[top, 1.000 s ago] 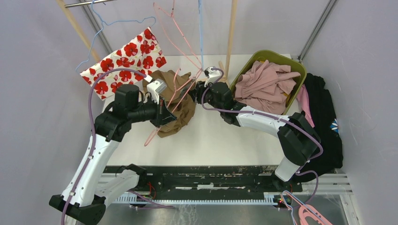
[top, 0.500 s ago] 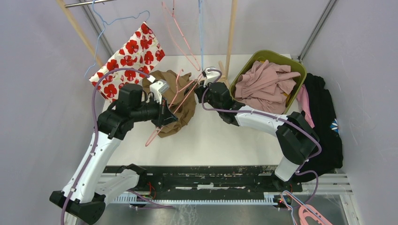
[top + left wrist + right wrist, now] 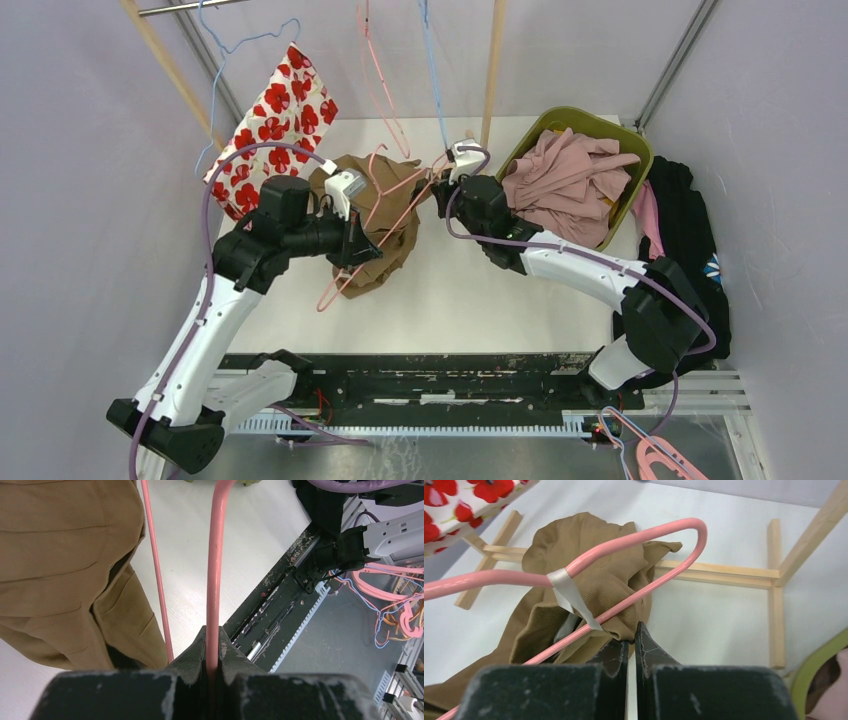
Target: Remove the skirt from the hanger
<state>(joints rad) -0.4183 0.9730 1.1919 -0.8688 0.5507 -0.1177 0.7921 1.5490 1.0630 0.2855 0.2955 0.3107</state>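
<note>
The brown corduroy skirt hangs bunched on a pink wire hanger above the white table. My left gripper is shut on the hanger; in the left wrist view the hanger's pink wire runs straight out from between my left gripper's closed fingers, with the skirt to the left. My right gripper is at the skirt's right edge. The right wrist view shows my right gripper shut, its tips nipping a fold of the skirt beneath the hanger's bend.
A red-flowered cloth hangs on a blue hanger at back left. An olive basket of pink clothes stands at back right, and a black garment lies beside it. Wooden posts and a hanging pink hanger are behind.
My right gripper has closed on the skirt's edge and shifted slightly right. The left arm has barely moved with the hanger. The flowered cloth has swung a little.
</note>
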